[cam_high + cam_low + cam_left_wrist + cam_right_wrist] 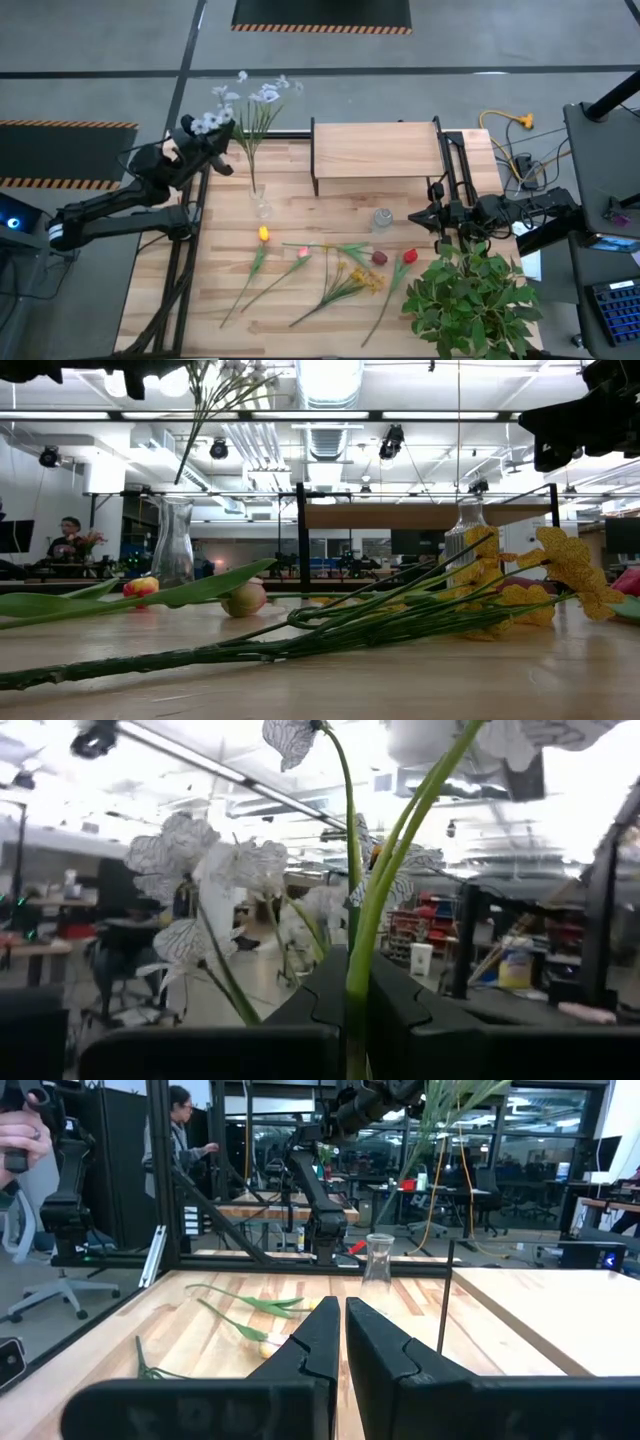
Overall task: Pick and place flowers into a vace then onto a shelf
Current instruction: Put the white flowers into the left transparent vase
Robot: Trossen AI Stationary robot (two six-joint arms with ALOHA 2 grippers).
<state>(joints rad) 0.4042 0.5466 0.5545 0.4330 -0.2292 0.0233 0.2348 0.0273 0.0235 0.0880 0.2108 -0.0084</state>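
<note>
We see the left tool (212, 138) at about ten o'clock on the worktop (290, 300), clamped shut on the green stems of a bunch of pale blue-white flowers (250, 95), whose heads fan out past the far edge. The stems angle down toward a clear glass vase (261, 205) standing just below; whether their ends are already inside its neck we cannot tell (the low view shows the stems (205, 410) hanging above the vase (173, 542)).

The right tool (428, 216) waits at about three o'clock, fingers closed on nothing, beside a second glass vase (382, 219) and in front of the shelf (375, 150).

The other flowers lie flat toward six o'clock: a yellow tulip (263, 234), a pink one (302, 253), small yellow blossoms (368, 280), a dark red head (380, 258) and a red head (409, 256). A bushy green plant (470, 298) stands at about four o'clock.
</note>
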